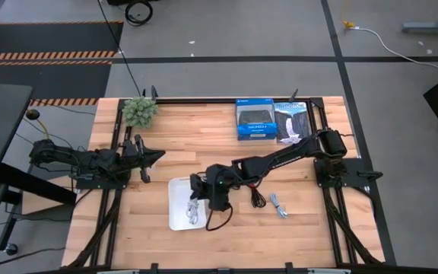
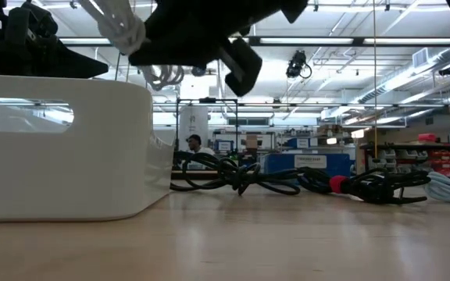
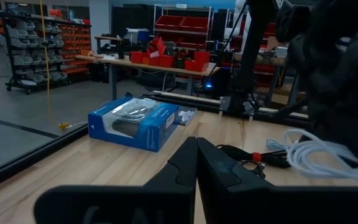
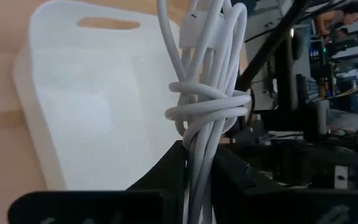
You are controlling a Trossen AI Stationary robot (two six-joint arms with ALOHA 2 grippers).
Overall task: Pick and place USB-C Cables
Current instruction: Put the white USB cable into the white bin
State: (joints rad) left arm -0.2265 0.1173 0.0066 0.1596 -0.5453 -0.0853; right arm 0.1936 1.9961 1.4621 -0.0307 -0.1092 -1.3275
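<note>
My right gripper (image 1: pixel 197 188) is over the white tray (image 1: pixel 175 221) and is shut on the white USB-C cable (image 4: pixel 205 99). The cable hangs above the tray (image 2: pixel 61 148) in the low view (image 2: pixel 135 35). The black cable (image 1: pixel 220 218) lies on the table beside the tray's right side. The black cable with the red band (image 1: pixel 258 199) and the pale blue-grey cable (image 1: pixel 280 206) lie farther right. My left gripper (image 1: pixel 157 157) is shut and empty at the table's left, away from the tray. My right gripper pinches the bundled white cable between its two fingers (image 4: pixel 174 171), on the strands (image 4: pixel 199 163) just behind the wrapped knot at the bundle's middle. The fingers slant down over the tray. The bundle reaches out past the fingertips, clear of the tray.
A blue retail box (image 1: pixel 255 119) and a black one (image 1: pixel 291 122) stand at the table's far edge. A small green plant (image 1: pixel 140 111) stands at the far left corner. Bare wood lies in front of the cables (image 2: pixel 287 234).
</note>
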